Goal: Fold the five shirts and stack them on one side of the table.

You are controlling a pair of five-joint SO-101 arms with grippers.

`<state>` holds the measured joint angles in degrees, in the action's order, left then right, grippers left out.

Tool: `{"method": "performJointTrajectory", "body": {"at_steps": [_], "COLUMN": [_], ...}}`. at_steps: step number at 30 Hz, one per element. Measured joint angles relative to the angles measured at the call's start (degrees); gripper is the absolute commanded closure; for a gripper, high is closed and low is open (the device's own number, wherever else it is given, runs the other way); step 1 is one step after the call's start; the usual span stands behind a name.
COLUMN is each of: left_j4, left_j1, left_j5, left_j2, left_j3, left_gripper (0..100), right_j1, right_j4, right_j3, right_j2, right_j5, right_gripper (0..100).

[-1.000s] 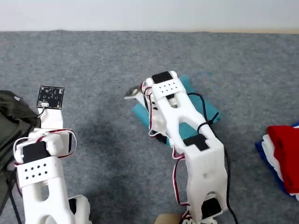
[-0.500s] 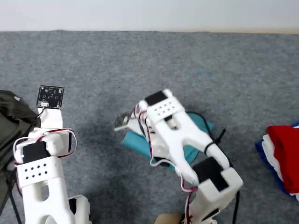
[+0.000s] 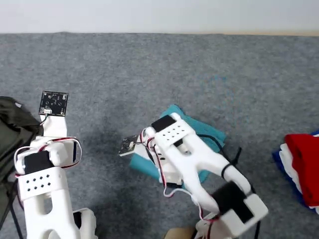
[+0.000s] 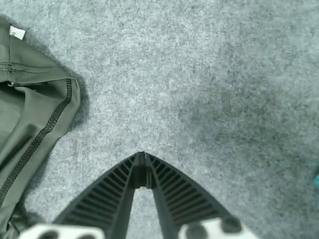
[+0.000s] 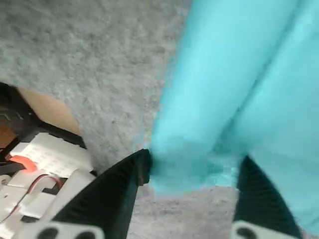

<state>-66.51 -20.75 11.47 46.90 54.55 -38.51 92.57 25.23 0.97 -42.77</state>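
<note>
Grey surface (image 3: pixel 124 64): I count one teal shirt (image 3: pixel 207 132) centre, one olive shirt (image 3: pixel 12 119) left edge, one stack (image 3: pixel 301 159) right edge. My left tool (image 4: pixel 144 172) pinched closed, empty; right tool (image 5: pixel 195 164) spread wide, straddling the teal shirt.

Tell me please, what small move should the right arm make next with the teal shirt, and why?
Probably keep opening the right gripper around the teal shirt. Its jaws stand open on either side of the shirt's edge, which lies between them on the grey table, so they seem to be letting it go.
</note>
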Motion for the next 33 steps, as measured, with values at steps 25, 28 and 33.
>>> {"method": "performJointTrajectory", "body": {"at_steps": [25, 28, 33], "left_j4": [-4.13, -5.01, -7.38], "left_j1": [0.0, 0.0, 0.0], "left_j5": [0.0, 0.0, 0.0], "left_j2": [0.0, 0.0, 0.0], "left_j3": [0.0, 0.0, 0.0], "left_gripper": [100, 100, 100], "right_j1": [4.66, 7.12, 8.0], "right_j4": [7.56, 7.56, 7.3], "right_j3": [-9.05, -13.98, -15.74], "right_j2": [24.97, 27.08, 31.21], "right_j5": [37.36, 42.2, 47.21], "right_gripper": [90.3, 94.2, 96.8]}}
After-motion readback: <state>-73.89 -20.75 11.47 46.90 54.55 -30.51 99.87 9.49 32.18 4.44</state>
